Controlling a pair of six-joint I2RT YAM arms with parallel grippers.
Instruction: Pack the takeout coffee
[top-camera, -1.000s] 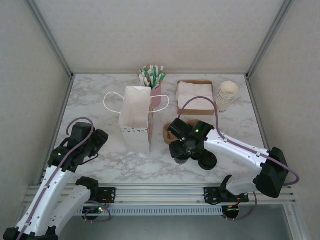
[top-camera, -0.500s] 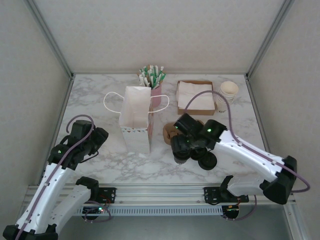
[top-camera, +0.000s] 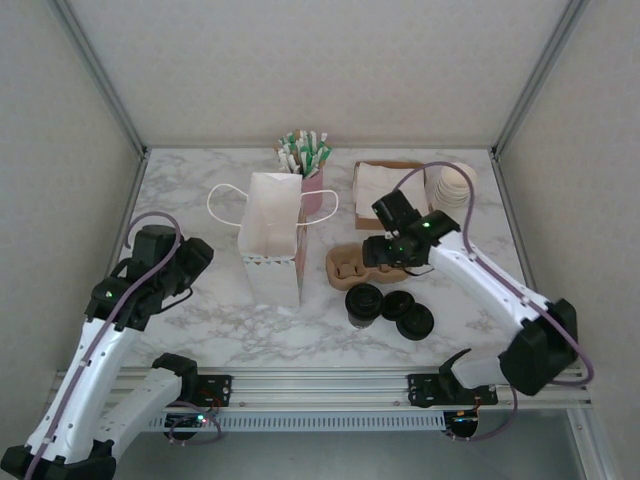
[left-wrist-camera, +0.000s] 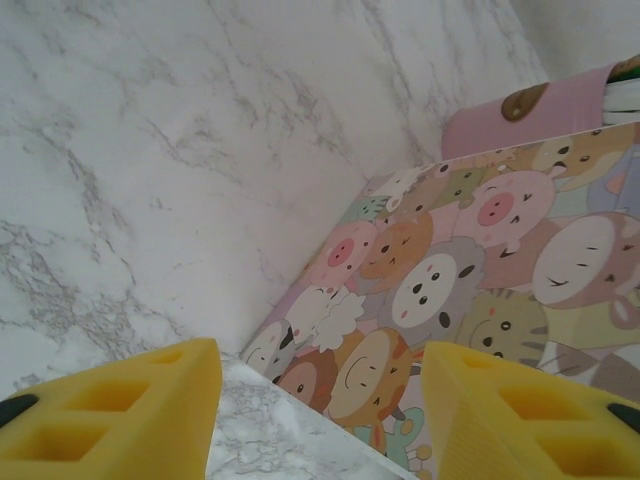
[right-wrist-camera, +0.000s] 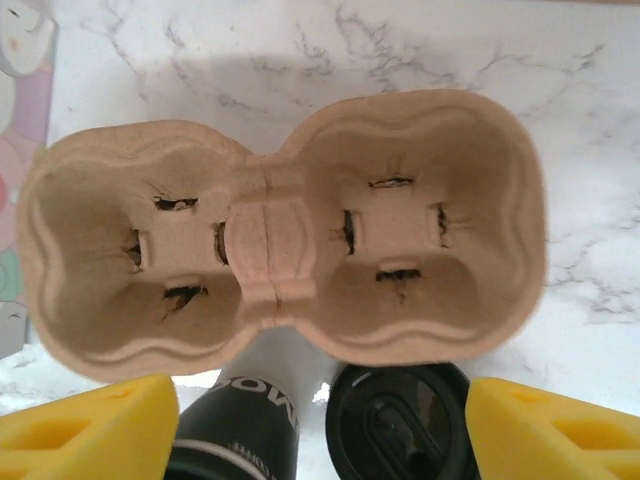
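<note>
Marble table (top-camera: 200, 190): hovering right end effector (right-wrist-camera: 320, 440), fingers apart, over cup carrier (right-wrist-camera: 290, 235) lying mid-table beside bag (top-camera: 272, 245); holding left end effector (left-wrist-camera: 320, 400) apart near bag. Best proceeding by centring on carrier's middle ridge, lowering straight, pinching gently.

A paper bag (top-camera: 272, 235) stands upright left of centre in the top view, mouth open, white inside, its white cord handles splayed to either side; its side (left-wrist-camera: 470, 280) carries a print of cartoon animals. Just right of it, at mid-frame, a brown moulded-pulp cup carrier (right-wrist-camera: 280, 235) lies flat, both wells empty and slit at the walls. Below the carrier sits a black coffee cup (top-camera: 363, 303) with white lettering, and two black lids (top-camera: 398, 303) (top-camera: 415, 321) lie just to its right.
</note>
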